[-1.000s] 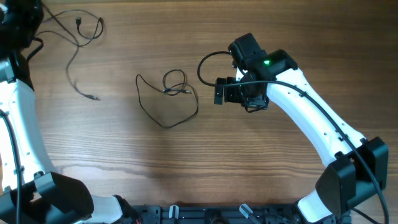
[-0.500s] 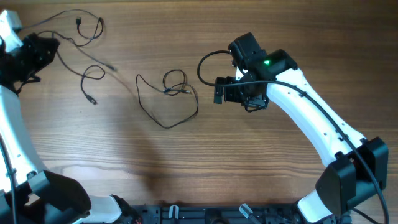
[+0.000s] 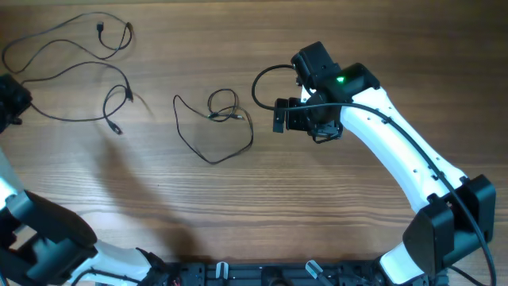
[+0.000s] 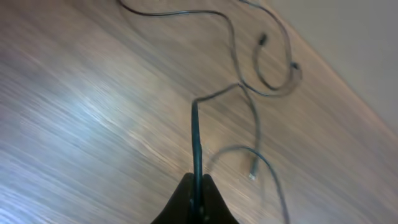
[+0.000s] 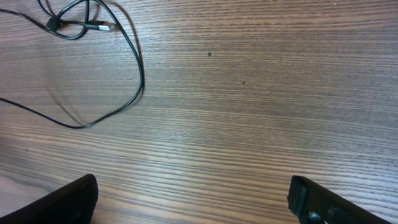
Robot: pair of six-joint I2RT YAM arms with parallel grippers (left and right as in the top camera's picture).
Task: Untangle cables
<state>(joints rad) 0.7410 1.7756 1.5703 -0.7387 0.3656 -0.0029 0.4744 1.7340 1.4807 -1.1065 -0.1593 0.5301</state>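
The left fingers are pinched shut on one cable, way out at the left edge of the worktop. That cable runs off across the wood in a long, lazy curve. Close by lies a second cable, sweeping round the top-left corner. In the left wrist view the two seem to cross, though that is hard to call. The third cable sits in the middle, a wide loop with a small tangle of turns and plugs at its top. The right fingers hover spread wide just to the right of it, holding nothing.

This looks like the drawing-out step, one cable being hauled clear of its neighbours. The next move probably calls for laying that cable down apart from the second one and letting go. Then someone has to pick a single strand at the middle tangle without dragging the whole loop.

There are no brands, labels or writing to read, only a green light on the right arm.
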